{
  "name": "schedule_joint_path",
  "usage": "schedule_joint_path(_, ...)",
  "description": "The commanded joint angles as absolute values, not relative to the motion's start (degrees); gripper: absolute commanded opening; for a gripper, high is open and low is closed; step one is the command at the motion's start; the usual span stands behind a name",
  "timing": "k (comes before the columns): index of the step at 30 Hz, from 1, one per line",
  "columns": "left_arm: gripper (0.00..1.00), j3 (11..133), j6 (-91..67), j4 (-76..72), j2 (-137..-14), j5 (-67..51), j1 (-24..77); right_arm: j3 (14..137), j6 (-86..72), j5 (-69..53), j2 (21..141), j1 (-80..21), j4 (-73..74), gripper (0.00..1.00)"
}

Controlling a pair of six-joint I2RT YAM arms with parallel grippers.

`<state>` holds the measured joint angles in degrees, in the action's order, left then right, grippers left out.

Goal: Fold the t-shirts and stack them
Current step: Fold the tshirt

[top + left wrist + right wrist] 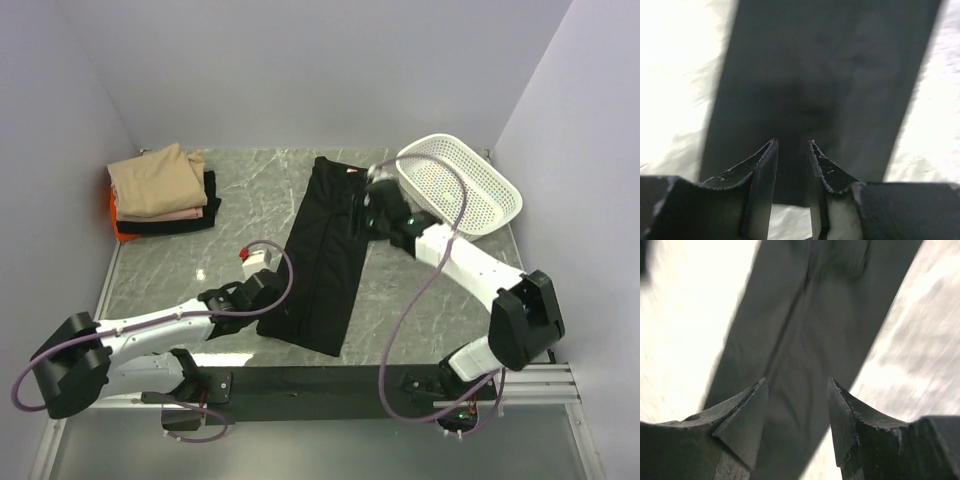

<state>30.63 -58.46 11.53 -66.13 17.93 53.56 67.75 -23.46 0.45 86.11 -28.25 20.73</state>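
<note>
The long-folded black t-shirt (325, 255) lies on the worktop (200, 270); left fingers (765, 160) stand narrowly parted above it, right fingers (747, 405) wider, both holding nothing.

A grey marble-patterned table (240, 210) fills the overhead view, enclosed by plain pale walls (300, 70) at the back and on both sides. A white perforated plastic basket (485, 185) sits at the table's far right corner, tilted, its meshed inside showing. Both wrist views show the tabletop bright and washed out.
</note>
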Motion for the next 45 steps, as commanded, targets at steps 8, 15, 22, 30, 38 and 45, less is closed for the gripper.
schedule_joint_path(8,0.38,30.1,-62.3,26.2,-61.3,22.1,53.3,45.7,-40.8,7.1,67.7,-45.8,24.6,0.58)
schedule_joint_path(15,0.48,30.1,-63.9,30.6,-59.9,23.4,53.3,41.6,-50.9,9.2,66.4,-58.3,24.1,0.57)
schedule_joint_path(22,0.61,29.4,-65.2,32.9,-56.7,23.8,53.2,41.5,-56.5,9.6,71.5,-65.0,24.6,0.58)
schedule_joint_path(30,0.79,26.6,-65.0,30.8,-55.1,21.6,53.2,40.6,-60.7,8.8,74.9,-68.5,23.6,0.57)
schedule_joint_path(38,0.73,26.2,-63.8,29.9,-56.0,20.6,53.2,37.4,-65.0,8.0,75.0,-70.6,24.1,0.58)
schedule_joint_path(45,0.71,26.5,-64.1,30.1,-57.8,20.4,53.3,36.5,-66.4,7.3,76.5,-71.3,22.4,0.58)
